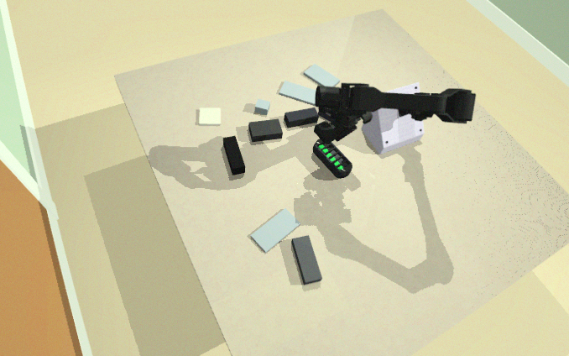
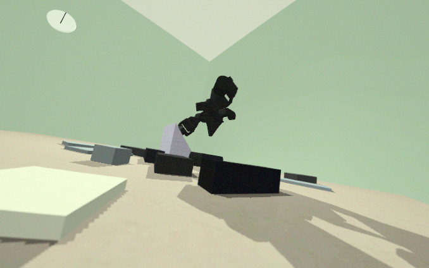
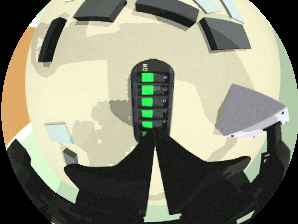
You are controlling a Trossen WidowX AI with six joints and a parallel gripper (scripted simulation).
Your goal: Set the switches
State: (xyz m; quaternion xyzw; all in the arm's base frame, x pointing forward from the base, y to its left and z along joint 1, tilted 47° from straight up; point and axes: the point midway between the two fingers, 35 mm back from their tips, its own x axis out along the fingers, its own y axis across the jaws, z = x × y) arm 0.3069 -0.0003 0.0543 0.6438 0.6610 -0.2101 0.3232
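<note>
The controller unit point(image 1: 347, 171) point(image 2: 197, 158) point(image 3: 170, 100) is lying below the closed, empty gripper point(image 1: 332, 140) point(image 2: 211, 135) point(image 3: 154, 132), extending towards 12 o'clock from its tips in the wrist view, its long axis running 12 to 6; its dark, rounded case is showing green switch ends towards 9 o'clock
</note>
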